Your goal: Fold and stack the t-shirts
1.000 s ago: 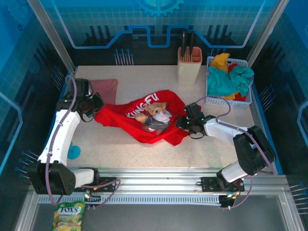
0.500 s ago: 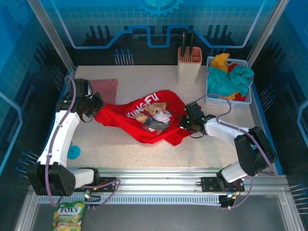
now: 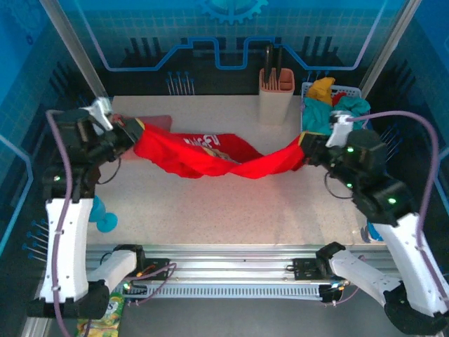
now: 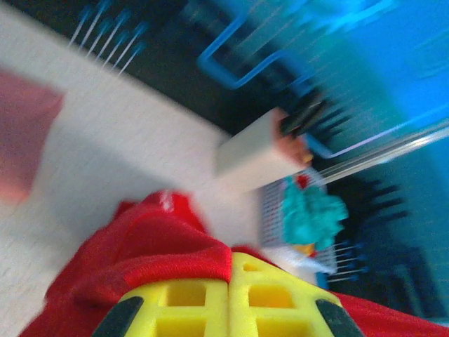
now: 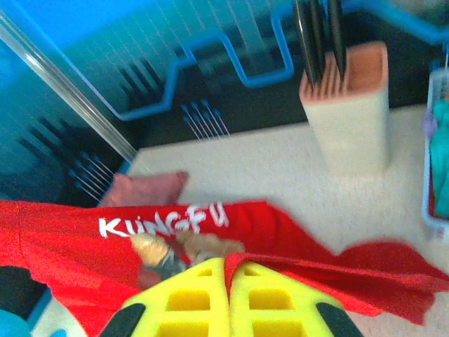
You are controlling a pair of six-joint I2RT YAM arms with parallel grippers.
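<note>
The red t-shirt [image 3: 217, 156] hangs in the air above the far half of the table [image 3: 231, 203], bunched and sagging in the middle like a rope. The left gripper [image 3: 130, 133] is clamped on one end and the right gripper [image 3: 306, 147] on the other. In both wrist views the yellow fingers meet with red cloth pinched between them.

The pink t-shirt [image 3: 158, 121] lies flat at the far left corner, just behind the left gripper, and looks already folded. The red one shows no fold yet, so it seems to need spreading, folding and stacking.

Bare table runs from beneath the shirt to the near edge. The knife block [image 3: 276, 95] stands at the far edge. The basket [image 3: 354, 90] of cloths in the far right corner sits close behind the right gripper.
</note>
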